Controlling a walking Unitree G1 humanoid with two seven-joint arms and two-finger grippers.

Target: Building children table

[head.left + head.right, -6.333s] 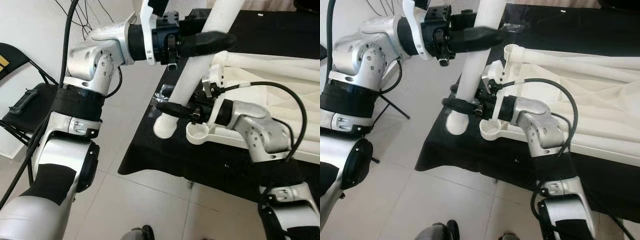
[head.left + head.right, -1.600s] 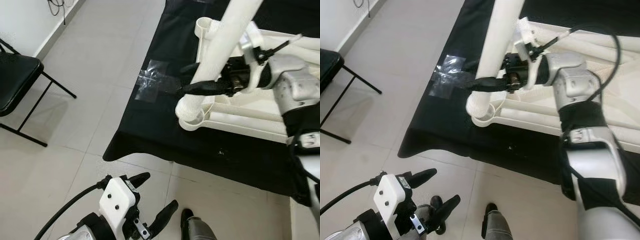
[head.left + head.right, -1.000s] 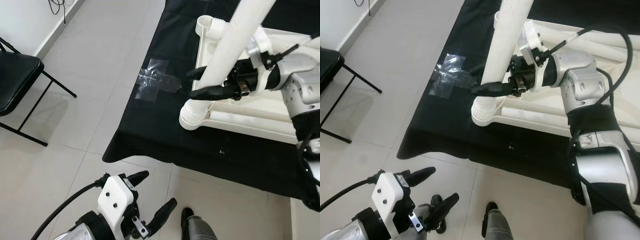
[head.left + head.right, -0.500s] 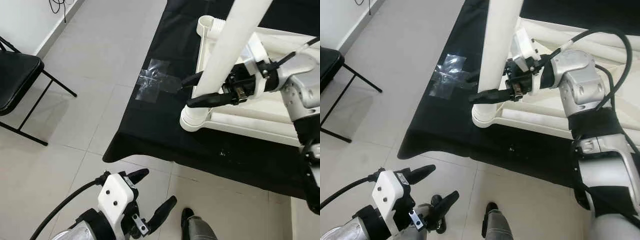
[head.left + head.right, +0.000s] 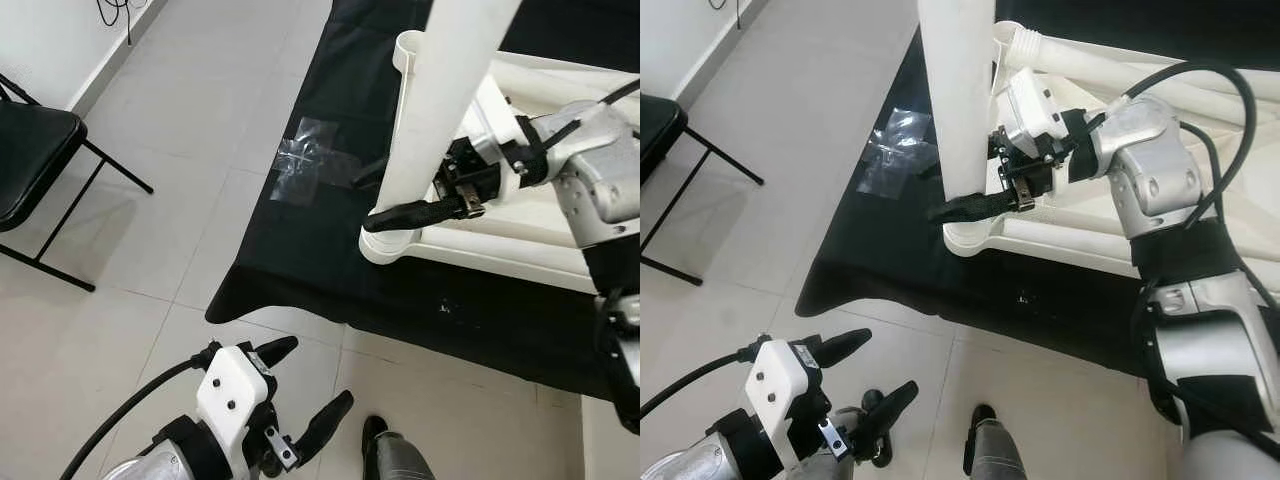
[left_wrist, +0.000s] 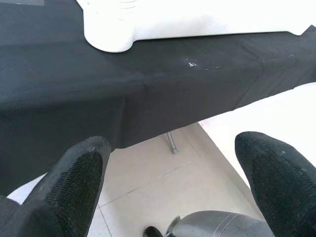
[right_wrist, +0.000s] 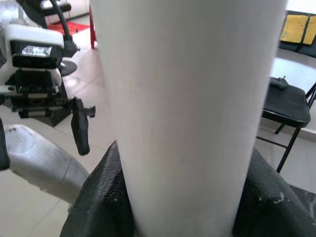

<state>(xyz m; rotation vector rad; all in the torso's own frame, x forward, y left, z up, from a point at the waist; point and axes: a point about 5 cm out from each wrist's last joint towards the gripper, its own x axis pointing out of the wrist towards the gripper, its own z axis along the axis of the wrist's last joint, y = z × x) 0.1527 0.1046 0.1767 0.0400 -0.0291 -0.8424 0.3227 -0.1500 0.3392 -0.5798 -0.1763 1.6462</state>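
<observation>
The right gripper [image 5: 962, 190] is clamped on the white table leg [image 5: 958, 90], one black finger on each side of the tube, and the right wrist view confirms it: the leg [image 7: 190, 98] sits squeezed between the two textured pads [image 7: 106, 197]. The leg stands nearly upright at the near left corner of the white table frame [image 5: 520, 250], its lower end set in the round corner socket [image 5: 385, 245]. The frame lies flat on the black cloth [image 5: 300, 260] that covers the work surface, with strips of clear tape stuck on the cloth just beside that corner. Down low on the left, the left gripper [image 5: 300, 385] hangs over the tiled floor [image 5: 150, 250], fingers spread apart and holding nothing; its wrist view looks past both black fingertips [image 6: 79, 173] at the cloth's edge and the socket [image 6: 108, 29] above. A black folding chair [image 5: 35, 165] stands off to the left by the wall
</observation>
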